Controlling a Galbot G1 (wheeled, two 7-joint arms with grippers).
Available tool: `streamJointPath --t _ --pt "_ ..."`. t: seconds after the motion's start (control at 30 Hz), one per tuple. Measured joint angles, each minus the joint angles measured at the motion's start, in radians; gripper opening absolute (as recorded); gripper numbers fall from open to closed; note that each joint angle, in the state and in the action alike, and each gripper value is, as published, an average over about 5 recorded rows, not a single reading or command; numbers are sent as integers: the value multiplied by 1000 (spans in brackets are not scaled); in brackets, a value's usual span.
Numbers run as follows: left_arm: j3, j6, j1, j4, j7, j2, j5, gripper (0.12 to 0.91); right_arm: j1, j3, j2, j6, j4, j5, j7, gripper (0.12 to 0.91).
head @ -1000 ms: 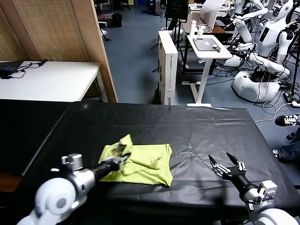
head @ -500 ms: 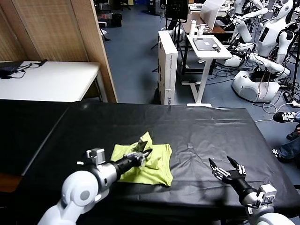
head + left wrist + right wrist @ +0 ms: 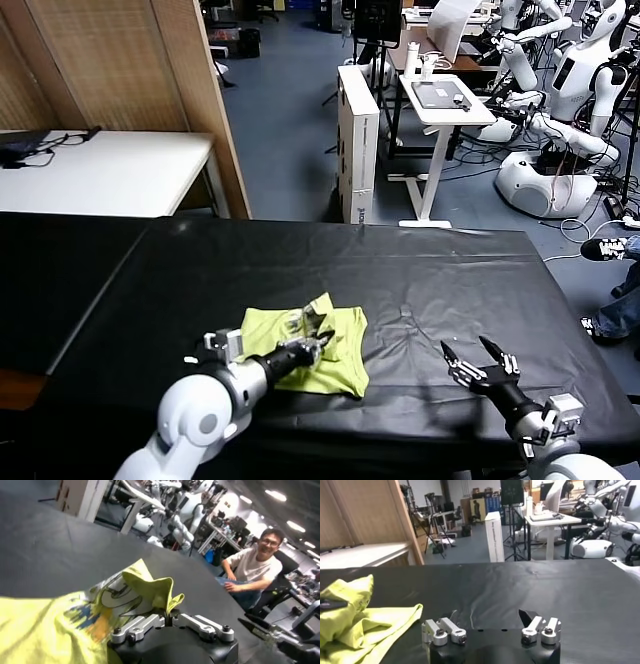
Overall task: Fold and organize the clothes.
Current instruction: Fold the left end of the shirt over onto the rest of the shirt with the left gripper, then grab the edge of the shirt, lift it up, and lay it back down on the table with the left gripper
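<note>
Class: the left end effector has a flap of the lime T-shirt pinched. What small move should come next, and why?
Probably carry the flap further across and lay it flat. The left end effector holds a raised fold of the T-shirt above the rumpled pile, so the fold is not yet set down. The right end effector waits open above the black table covering, apart from the shirt.

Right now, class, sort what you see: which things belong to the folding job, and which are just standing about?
Belongs to the job:
- T-shirt, a fold pinched in the left tool
- right tool, open, waiting apart

Just standing about:
- black table cover
- white table
- cardboard box
- seated man
</note>
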Motion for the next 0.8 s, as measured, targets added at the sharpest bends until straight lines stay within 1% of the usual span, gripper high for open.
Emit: streamJointPath --t 0.07,0.13,0.17,0.27,0.3,0.37,0.4,0.43,0.5,0.53,0.6,0.67,0.8 --pt "9 0 3 9 2 -20 25 181 0 -8 -6 -1 5 -5 0 907" --pt "15 0 5 16 1 -41 46 202 1 -17 -14 -5 8 -11 -1 907" --pt "16 0 6 19 0 -51 52 232 2 -22 -19 -7 8 -13 -1 907" --pt "18 0 14 16 -3 -77 61 385 10 -40 -34 -10 5 -24 -5 907" --pt "17 0 17 14 -4 -82 61 461 14 -47 -39 -10 3 -28 -8 907" --pt "15 0 24 6 -6 -90 61 575 23 -63 -52 -11 -2 -36 -14 907" --pt "13 0 27 1 -6 -92 62 651 28 -71 -59 -12 -5 -39 -17 907" --pt "9 0 31 -4 -7 -93 61 708 34 -81 -67 -14 -7 -42 -19 907" --pt "0 0 40 -17 -7 -93 58 815 49 -103 -84 -20 -11 -43 -22 907" --pt "-7 0 43 -24 -7 -91 56 852 58 -116 -92 -25 -13 -42 -23 907" --pt "-24 0 49 -40 -7 -84 52 893 81 -143 -111 -33 -19 -39 -25 907" --pt "-48 0 53 -56 -5 -73 51 903 114 -178 -132 -39 -28 -43 -34 907" --pt "-114 0 65 -80 1 -36 62 907 202 -270 -173 -29 -54 -88 -77 907"
